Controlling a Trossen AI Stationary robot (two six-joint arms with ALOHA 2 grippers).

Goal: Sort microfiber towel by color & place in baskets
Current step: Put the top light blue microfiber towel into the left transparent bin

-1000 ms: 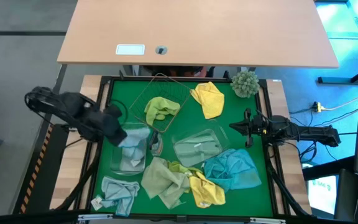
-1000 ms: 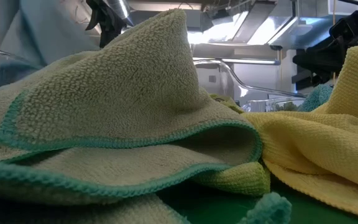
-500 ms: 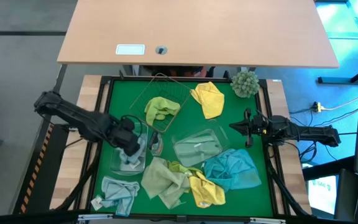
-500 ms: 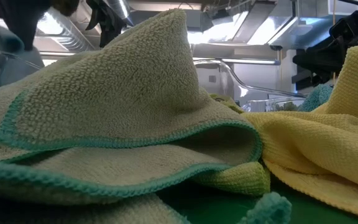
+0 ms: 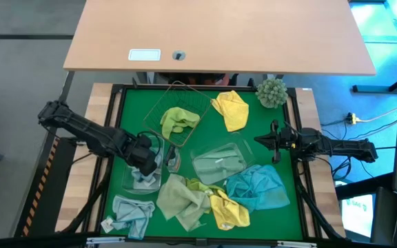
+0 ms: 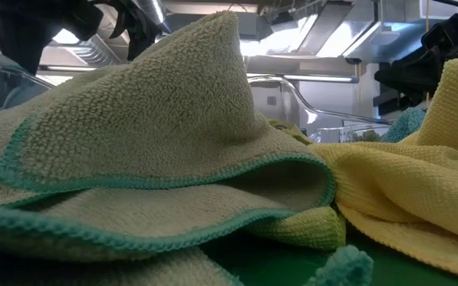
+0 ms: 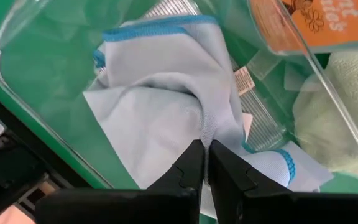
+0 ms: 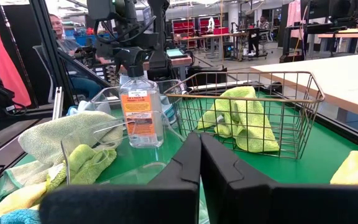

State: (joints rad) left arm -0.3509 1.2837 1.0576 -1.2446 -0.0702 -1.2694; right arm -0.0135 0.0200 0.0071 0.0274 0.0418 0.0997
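My left gripper (image 5: 146,167) points down inside the left clear plastic basket (image 5: 125,180), shut on a light grey-blue towel (image 7: 160,112) that lies on the basket's floor. My right gripper (image 5: 259,140) waits level and shut at the table's right, touching nothing. The wire mesh basket (image 5: 185,103) holds a lime green towel (image 5: 178,120). The middle clear basket (image 5: 243,148) is empty. Loose on the mat lie a yellow towel (image 5: 231,110), an olive towel (image 5: 181,200), another yellow one (image 5: 229,210), a teal one (image 5: 257,187) and a grey-blue one (image 5: 131,212). My left gripper pinches a raised fold of the grey-blue towel (image 7: 205,134) between its two fingertips, which stand almost together. The fingers come from above, pointing down. The rest of the towel lies slack and crumpled on the basket's floor, a blue-hemmed corner (image 7: 278,163) spread beside the fingers.
A spray bottle (image 5: 173,160) stands between the two clear baskets, close to my left gripper. A fuzzy plant ball (image 5: 271,91) sits at the far right corner. A tan desk (image 5: 219,34) lies beyond the mat's far edge.
My left gripper has gone down into the left clear basket with the grey-blue towel. The towel, which hung below the raised gripper over the basket, now lies crumpled on the basket's floor.
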